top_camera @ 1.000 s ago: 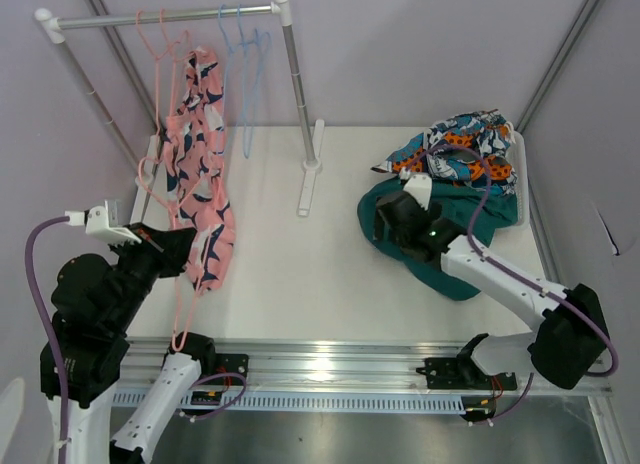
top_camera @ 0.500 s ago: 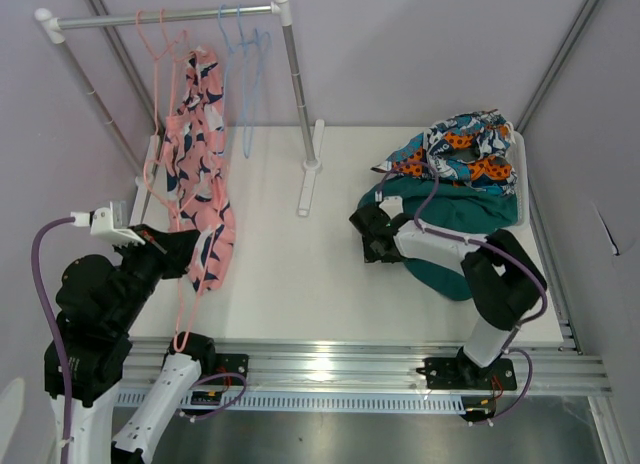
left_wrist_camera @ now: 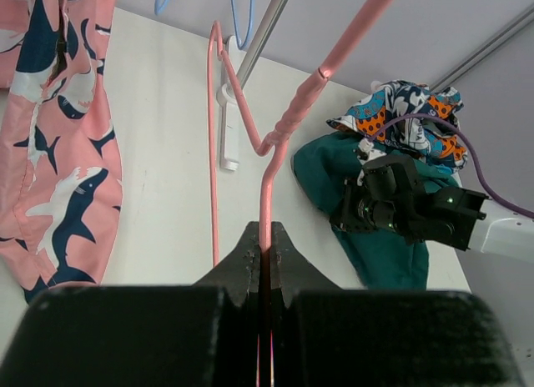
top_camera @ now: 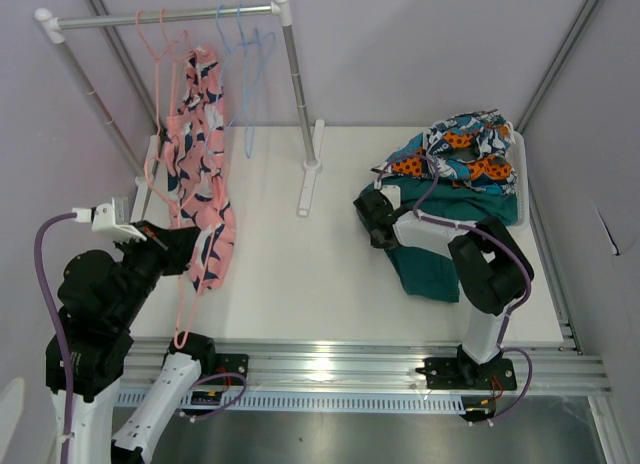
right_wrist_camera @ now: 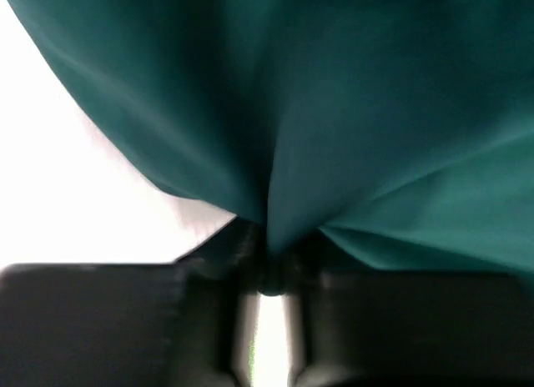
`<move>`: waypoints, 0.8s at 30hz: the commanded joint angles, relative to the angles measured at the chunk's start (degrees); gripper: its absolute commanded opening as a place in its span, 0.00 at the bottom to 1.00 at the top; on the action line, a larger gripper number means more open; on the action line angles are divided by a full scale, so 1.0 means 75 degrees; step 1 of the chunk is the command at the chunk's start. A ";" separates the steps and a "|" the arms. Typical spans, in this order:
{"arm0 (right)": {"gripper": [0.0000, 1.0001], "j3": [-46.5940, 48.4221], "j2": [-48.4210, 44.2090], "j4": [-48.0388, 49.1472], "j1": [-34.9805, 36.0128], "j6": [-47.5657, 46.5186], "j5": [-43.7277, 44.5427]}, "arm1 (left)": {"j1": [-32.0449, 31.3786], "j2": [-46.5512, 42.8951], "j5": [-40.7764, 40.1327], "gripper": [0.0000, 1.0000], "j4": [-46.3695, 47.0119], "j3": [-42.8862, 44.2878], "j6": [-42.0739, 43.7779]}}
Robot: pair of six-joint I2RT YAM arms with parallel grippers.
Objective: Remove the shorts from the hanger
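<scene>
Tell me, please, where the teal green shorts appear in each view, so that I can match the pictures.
Top external: the teal green shorts lie right of centre on the table, just nearer than the patterned pile.
Left wrist: right of the middle, partly under the other arm's black head.
Right wrist: they fill the upper frame.
Shared landmark: the right gripper, pinching a fold of them.

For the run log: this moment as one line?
left fingers: shut on pink plastic hanger | right fingers: shut on teal green cloth shorts | pink shark-print cloth shorts: hanging
</scene>
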 commanded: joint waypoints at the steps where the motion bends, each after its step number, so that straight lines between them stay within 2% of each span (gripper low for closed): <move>1: 0.00 -0.0194 0.0067 0.0187 -0.0128 -0.0084 -0.0290 | -0.0045 0.0194 0.0041 0.00 0.0485 0.0167 0.0104; 4: 0.00 -0.0147 -0.0342 0.0094 -0.0129 -0.0177 -0.0232 | -0.0045 0.0206 -0.0006 0.00 0.0520 0.0121 0.0081; 8: 0.00 0.0554 -0.1372 -0.0642 -0.0105 -0.0341 -0.0103 | -0.0045 0.0229 -0.0065 0.00 0.0508 0.0062 0.0081; 13: 0.00 0.2756 -0.2604 -0.1358 -0.0631 -0.1008 0.0553 | -0.0045 0.0264 -0.0053 0.00 0.0532 0.0085 0.0022; 18: 0.00 0.5062 -0.2490 -0.1430 -0.2174 -0.1724 0.0379 | -0.0045 0.0346 -0.0018 0.00 0.0567 0.0190 -0.0037; 22: 0.00 0.6236 -0.1799 -0.1395 -0.3244 -0.1842 0.0319 | -0.0045 0.0498 -0.0018 0.00 0.0579 0.0296 -0.0025; 24: 0.00 0.6438 -0.1528 -0.1395 -0.3607 -0.1679 0.0331 | -0.0045 0.0569 -0.0018 0.00 0.0602 0.0355 -0.0025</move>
